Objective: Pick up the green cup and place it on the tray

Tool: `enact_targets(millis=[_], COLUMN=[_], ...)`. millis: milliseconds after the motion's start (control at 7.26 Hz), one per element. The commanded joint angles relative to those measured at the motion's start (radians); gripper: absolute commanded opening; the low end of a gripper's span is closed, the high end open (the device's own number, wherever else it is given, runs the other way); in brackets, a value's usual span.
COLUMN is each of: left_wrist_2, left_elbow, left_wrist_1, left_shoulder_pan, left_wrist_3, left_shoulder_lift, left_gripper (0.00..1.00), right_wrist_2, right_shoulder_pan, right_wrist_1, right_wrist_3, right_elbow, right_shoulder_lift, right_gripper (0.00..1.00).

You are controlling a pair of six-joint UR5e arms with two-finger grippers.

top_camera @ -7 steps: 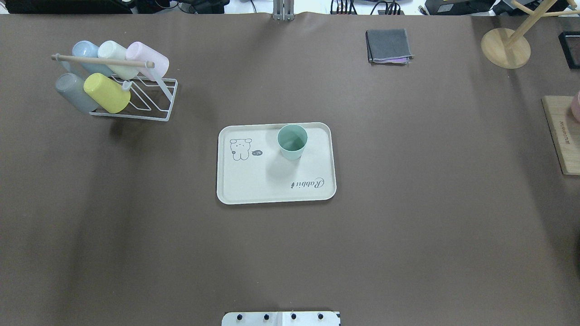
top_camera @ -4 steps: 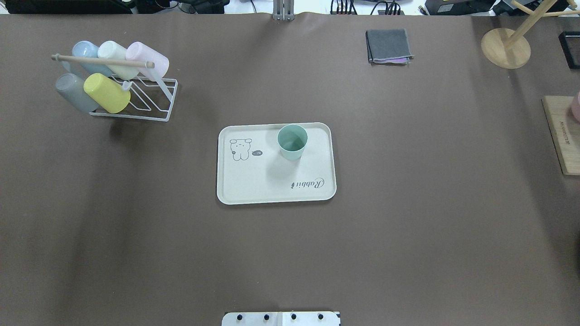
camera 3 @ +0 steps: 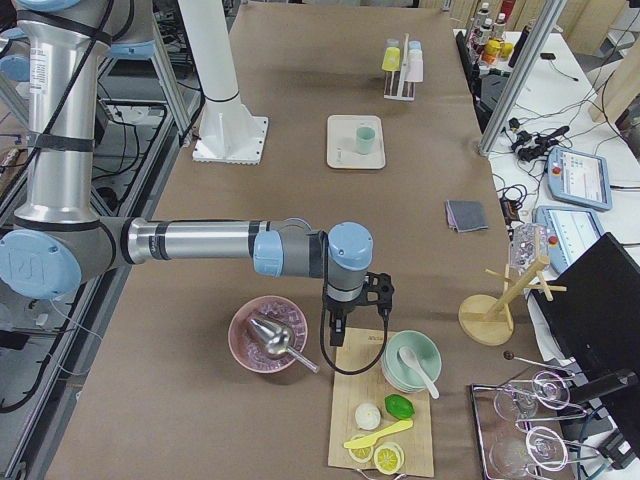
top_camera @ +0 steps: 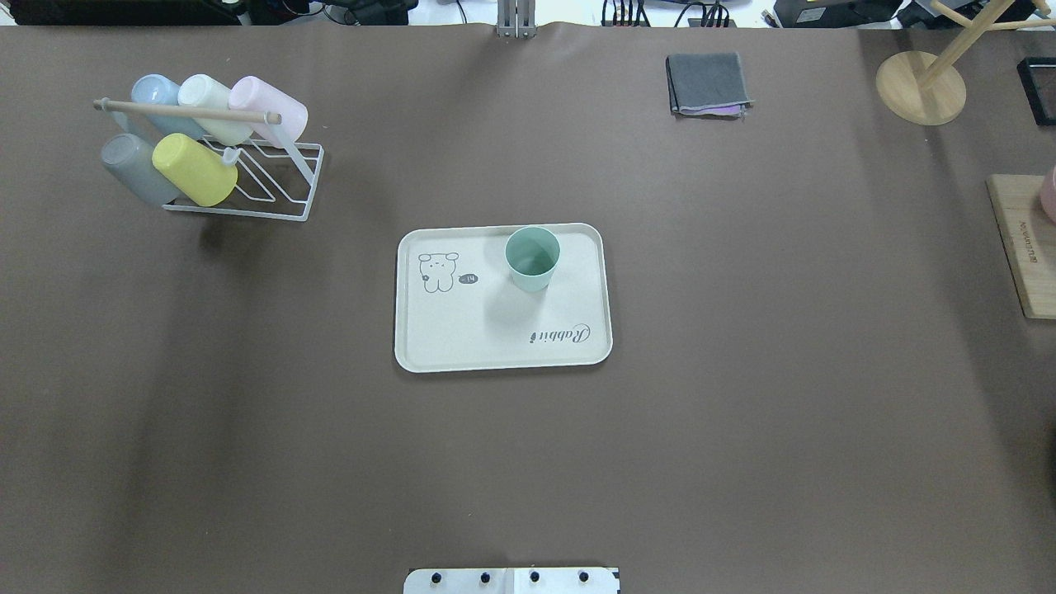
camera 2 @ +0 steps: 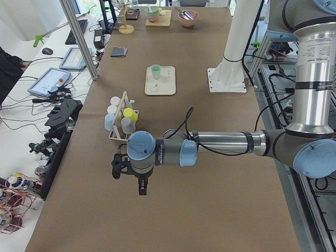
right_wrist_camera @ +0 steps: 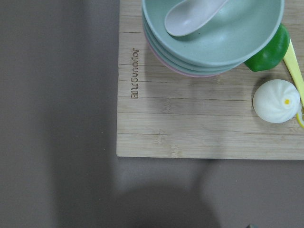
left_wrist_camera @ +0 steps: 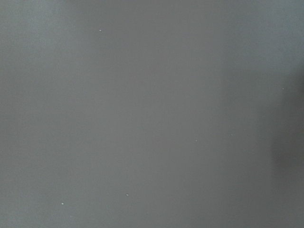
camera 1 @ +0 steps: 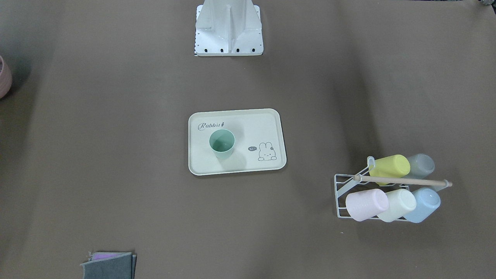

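At table centre, I read the green cup (top_camera: 532, 257) as standing upright, mouth up, on the tray (top_camera: 462, 342). The cup is a smooth, matte, slightly tapered plastic tumbler with no handle. It sits on the flat floor of the tray's far half, between the bunny drawing and the "Rabbit" script. The tray is cream plastic, rectangular, with rounded corners and a raised rim.

The left gripper (camera 2: 140, 186) hangs over bare brown table cover, well apart from the tray. I cannot tell whether its jaws are parted or closed. The right gripper (camera 3: 336, 322) hangs at the edge of a grained wooden board (right_wrist_camera: 199, 123) that carries stacked round bowls (right_wrist_camera: 213, 47). Its jaw state I likewise cannot tell.

A white wire rack (top_camera: 276, 186) holds five pastel cups lying tilted.
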Motion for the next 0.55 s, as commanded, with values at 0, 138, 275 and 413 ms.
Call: enact_targets(millis=[0, 138, 275, 413], left_wrist_2=[0.000, -0.002, -0.002, -0.002], left_elbow=[0.000, -0.003, -0.005, -0.005], left_wrist_1=[0.000, 0.000, 0.000, 0.000], left_shoulder_pan=[0.000, 0.000, 0.000, 0.000], left_wrist_3=[0.000, 0.000, 0.000, 0.000], left_shoulder_lift=[0.000, 0.000, 0.002, 0.008], left_gripper=[0.98, 0.98, 0.98, 0.98], right_wrist_2=[0.000, 0.000, 0.000, 0.000], right_shoulder_pan=[0.000, 0.000, 0.000, 0.000], right_wrist_1=[0.000, 0.000, 0.000, 0.000], right_wrist_3=[-0.001, -0.001, -0.001, -0.001], right_elbow=[0.000, 0.000, 0.002, 0.000], right_shoulder_lift=[0.000, 0.000, 0.000, 0.000], right_gripper=[1.00, 1.00, 1.00, 1.00])
